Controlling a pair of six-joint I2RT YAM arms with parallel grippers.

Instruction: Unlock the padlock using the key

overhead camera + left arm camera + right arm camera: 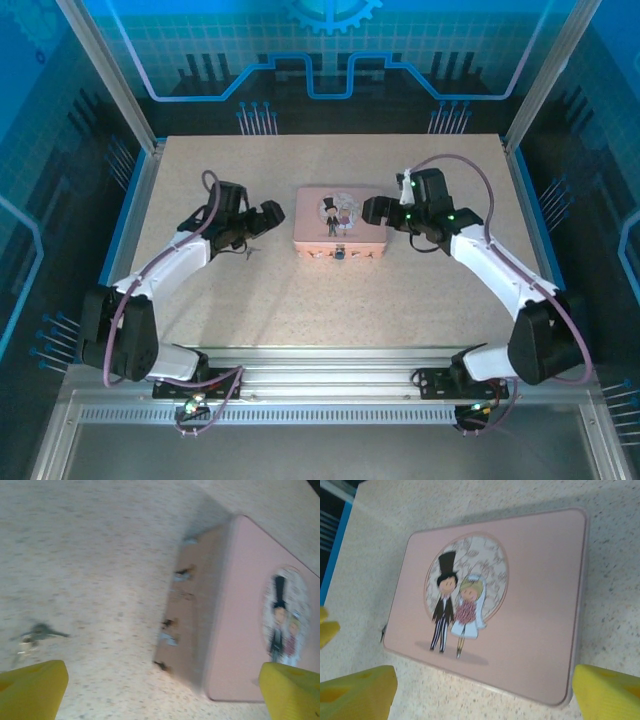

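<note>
Between my left fingers (266, 217) and right fingers (376, 210) lies the flat pink picture-lidded tin box (340, 228) on the speckled bench (300, 310). Both pairs gape wide, holding nothing. The tiny dark metal padlock (341, 253) sits at the tin's near side, and the small silver key (41, 632) lies on the bench beside my left fingers.

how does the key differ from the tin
The key is small, thin and grey; the tin is big, boxy and pink. The key is plain metal; the tin has a cartoon couple on its lid. Both lie on the table, apart from each other.
</note>
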